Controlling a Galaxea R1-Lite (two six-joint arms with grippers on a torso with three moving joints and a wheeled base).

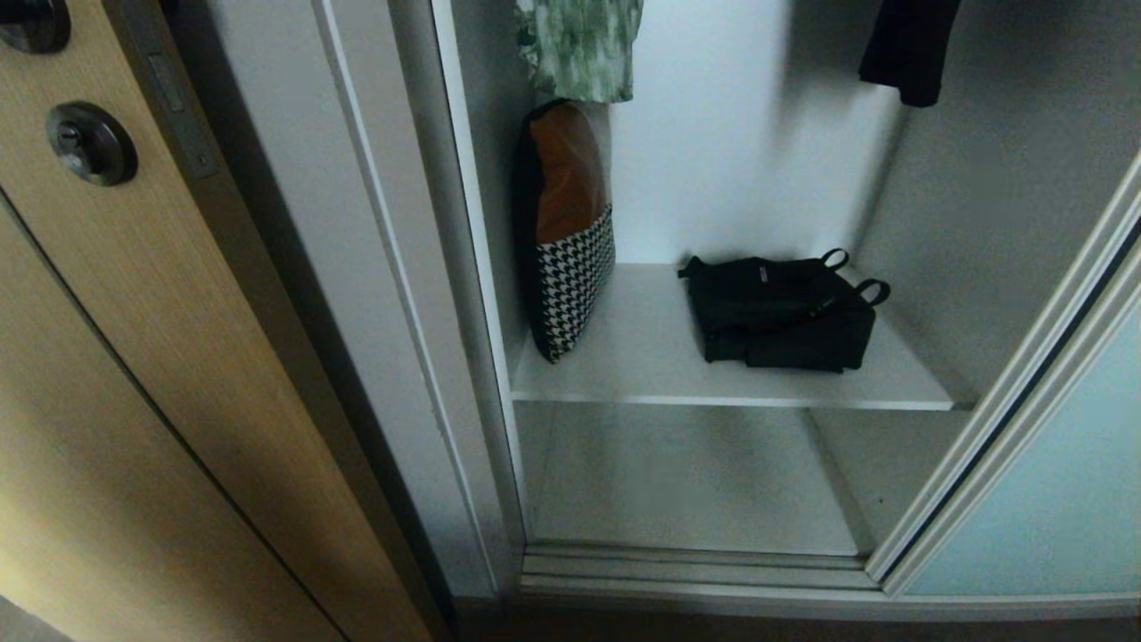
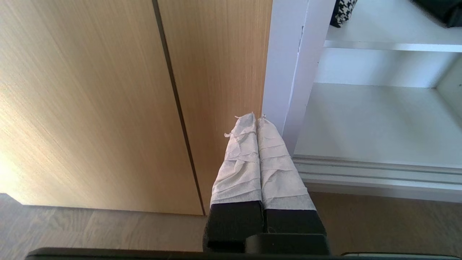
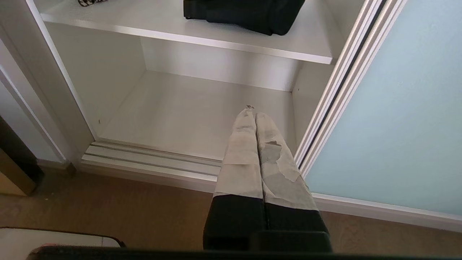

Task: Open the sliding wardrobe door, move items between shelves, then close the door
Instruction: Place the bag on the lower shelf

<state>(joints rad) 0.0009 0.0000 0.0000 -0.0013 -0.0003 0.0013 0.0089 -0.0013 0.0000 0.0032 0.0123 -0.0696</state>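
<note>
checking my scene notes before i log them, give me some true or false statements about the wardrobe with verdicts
1. The black bag lies on the upper shelf. True.
2. The sliding glass door covers the whole opening. False: it is slid to the right and the shelves are exposed.
3. The houndstooth cushion leans upright at the left end of the upper shelf. True.
4. The right pincer holds the black bag. False: it is shut and empty, low in front of the wardrobe.
5. The bottom compartment holds a folded cloth. False: nothing shows in it.
6. The left pincer is shut beside the wooden door. True.
</note>
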